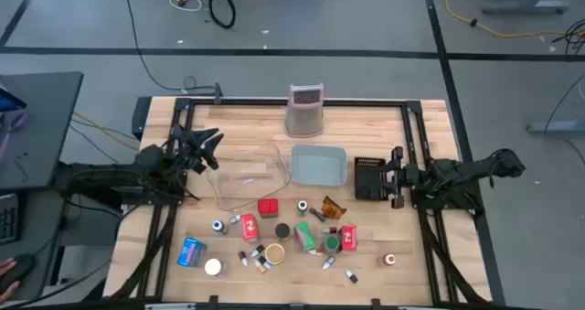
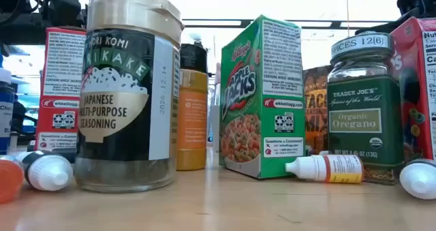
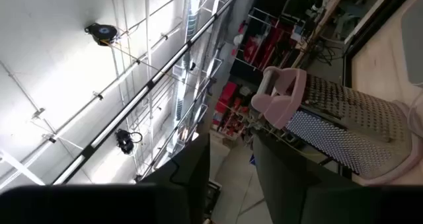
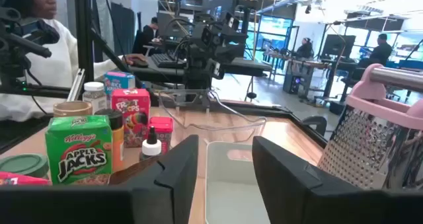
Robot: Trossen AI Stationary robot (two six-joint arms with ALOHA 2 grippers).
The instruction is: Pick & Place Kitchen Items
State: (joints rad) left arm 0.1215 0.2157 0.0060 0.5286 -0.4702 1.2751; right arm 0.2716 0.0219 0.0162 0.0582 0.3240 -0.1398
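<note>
Low view put the nearest goods in a crowded row on the worktop (image 1: 430, 255): a furikake seasoning jar (image 2: 126, 91), a green Apple Jacks box (image 2: 261, 98), an oregano jar (image 2: 364, 112) and a small white dropper bottle (image 2: 325, 168) lying on its side between the last two. From above, the kitchen items (image 1: 283, 237) lay scattered across the near half, several touching or just beside one another. Beyond them sat a clear tray (image 1: 245, 175), a grey tray (image 1: 319, 165) and a black tray (image 1: 370, 177), with the metal grater (image 1: 305, 111) upright at the far edge. Neither arm had reached the pile. The left tool (image 1: 208, 150) hung beside the clear tray, its fingers (image 3: 192, 178) apart with nothing between them; the right tool (image 1: 395, 175) hovered over the black tray, fingers (image 4: 175, 168) likewise apart and empty. Any descent into that cluster risked toppling a tall box or jar, since neighbours stood so close, and a loose bottle could roll away when nudged.
</note>
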